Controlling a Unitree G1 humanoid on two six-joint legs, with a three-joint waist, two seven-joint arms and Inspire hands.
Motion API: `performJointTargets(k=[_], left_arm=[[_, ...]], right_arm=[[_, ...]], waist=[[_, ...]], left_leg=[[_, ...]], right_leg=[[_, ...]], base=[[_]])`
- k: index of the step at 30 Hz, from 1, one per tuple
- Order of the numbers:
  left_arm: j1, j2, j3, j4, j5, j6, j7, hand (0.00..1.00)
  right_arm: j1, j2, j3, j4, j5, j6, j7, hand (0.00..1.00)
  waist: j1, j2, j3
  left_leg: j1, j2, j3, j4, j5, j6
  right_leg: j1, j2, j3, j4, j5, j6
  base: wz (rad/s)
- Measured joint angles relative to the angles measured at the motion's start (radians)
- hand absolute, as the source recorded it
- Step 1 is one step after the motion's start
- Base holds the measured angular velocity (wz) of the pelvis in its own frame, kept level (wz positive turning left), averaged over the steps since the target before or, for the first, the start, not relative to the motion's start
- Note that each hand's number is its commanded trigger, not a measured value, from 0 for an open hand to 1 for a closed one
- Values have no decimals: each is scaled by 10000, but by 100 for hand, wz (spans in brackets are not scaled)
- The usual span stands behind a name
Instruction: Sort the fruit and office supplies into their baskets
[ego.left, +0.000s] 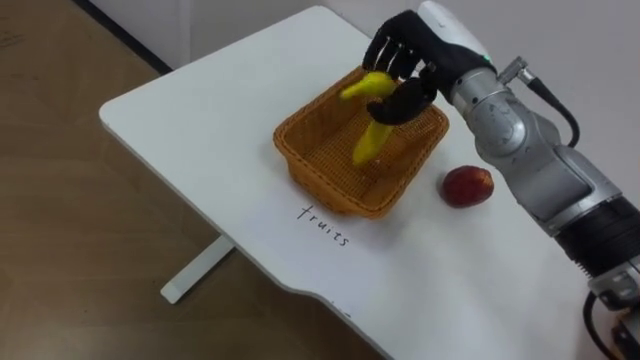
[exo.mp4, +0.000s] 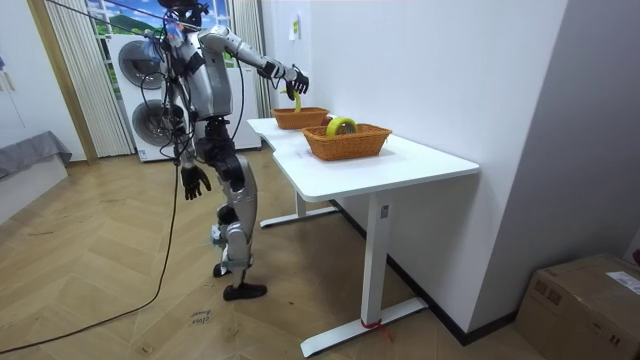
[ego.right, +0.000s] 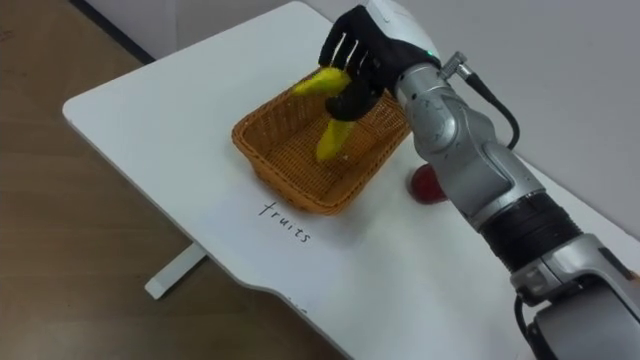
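Bare bench (ego.left: 190, 120) left of the wicker fruit basket (ego.left: 300, 160), with the edge close by. The banana (ego.left: 368, 143) hangs over the basket, gripped in the curled right hand (ego.left: 405, 55). Risk: dropped from this height, it may bounce over the low rim. The apple (ego.left: 467, 186) lies right, near the forearm, and could get nudged. Left hand (exo.mp4: 195, 181) at the robot's side, open.

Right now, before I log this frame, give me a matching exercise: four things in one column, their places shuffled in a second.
Things:
1. yellow banana
2. red apple
3. woven wicker basket
4. left hand

Places:
A. lying on the white table, beside the basket
B. hanging by the robot's hip
C. gripped in the right hand, over the basket
D. standing next to the handwritten word

Pairs: 1-C, 2-A, 3-D, 4-B.
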Motion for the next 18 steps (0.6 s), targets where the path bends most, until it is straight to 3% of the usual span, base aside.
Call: performJointTargets(k=[6,18], left_arm=[[1,-28,-5,-1,1,-22,153,0],[-1,-38,12,-19,3,-49,168,0]], right_arm=[[0,0,0,0,0,-98,-101,0],[0,-1,-2,91,8,-96,-111,0]], waist=[[-73,123,-28],[-102,113,-43]], left_leg=[[9,2,3,-18,2,3],[88,13,18,-29,2,2]], right_leg=[[-3,3,6,-1,0,0],[58,15,27,-7,0,0]], base=[[0],[0]])
